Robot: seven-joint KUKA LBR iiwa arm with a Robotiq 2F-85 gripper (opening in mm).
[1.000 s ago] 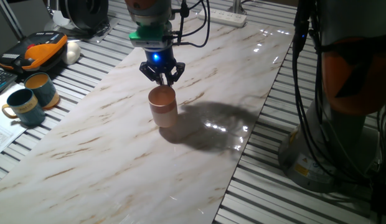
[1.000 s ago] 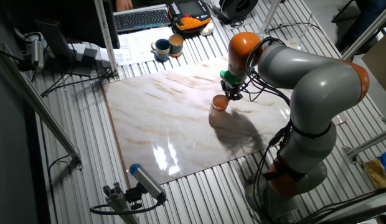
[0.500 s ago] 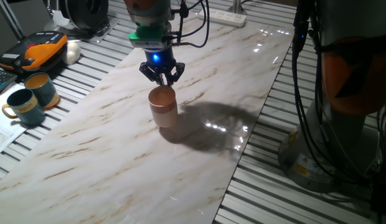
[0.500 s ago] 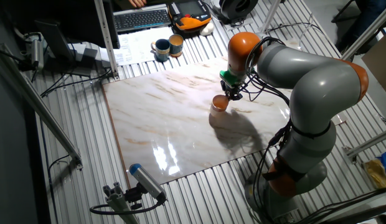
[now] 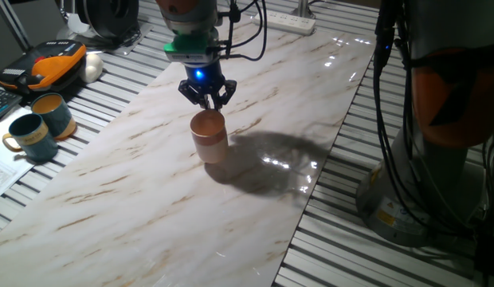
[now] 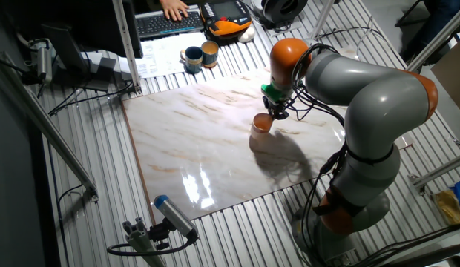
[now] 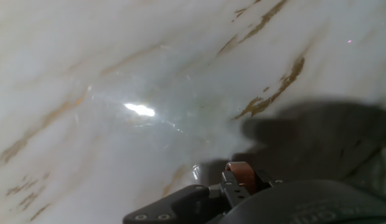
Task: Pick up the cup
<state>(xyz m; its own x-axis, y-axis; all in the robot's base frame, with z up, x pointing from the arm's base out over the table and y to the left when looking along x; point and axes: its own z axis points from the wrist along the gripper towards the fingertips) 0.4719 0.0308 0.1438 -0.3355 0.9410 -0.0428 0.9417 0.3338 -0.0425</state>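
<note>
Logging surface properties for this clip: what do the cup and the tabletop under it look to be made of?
The cup: matte pinkish-tan with a paler lower body, no glare, so probably unglazed ceramic or plastic; the frames leave that open. The tabletop: white slab with tan veins and mirror-like light reflections, so polished marble or a glossy marble-look laminate.

No legible txt, prob. none.

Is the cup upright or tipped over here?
Upright. The cup is held in the gripper above the marble table, open rim facing up toward the end effector.
</note>
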